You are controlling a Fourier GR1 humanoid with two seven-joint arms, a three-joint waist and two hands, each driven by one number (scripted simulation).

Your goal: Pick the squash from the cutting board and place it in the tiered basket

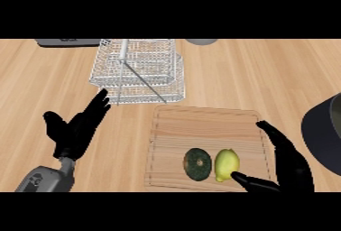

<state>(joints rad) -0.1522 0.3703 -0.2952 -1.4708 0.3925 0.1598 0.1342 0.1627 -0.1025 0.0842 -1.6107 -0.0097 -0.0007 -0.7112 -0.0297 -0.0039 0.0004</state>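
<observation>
Wooden counter [266, 72]: basket [140, 67], cutting board [200, 126]

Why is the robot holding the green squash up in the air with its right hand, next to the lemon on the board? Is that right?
Not quite. In the head view the green squash lies on the cutting board, beside the lemon; nothing holds it. The right hand is open at the board's right edge, its thumb by the lemon.

Single head view, steeply down onto the light wooden counter [266, 72]; forearms enter from the lower edge, close range, no second view.
</observation>
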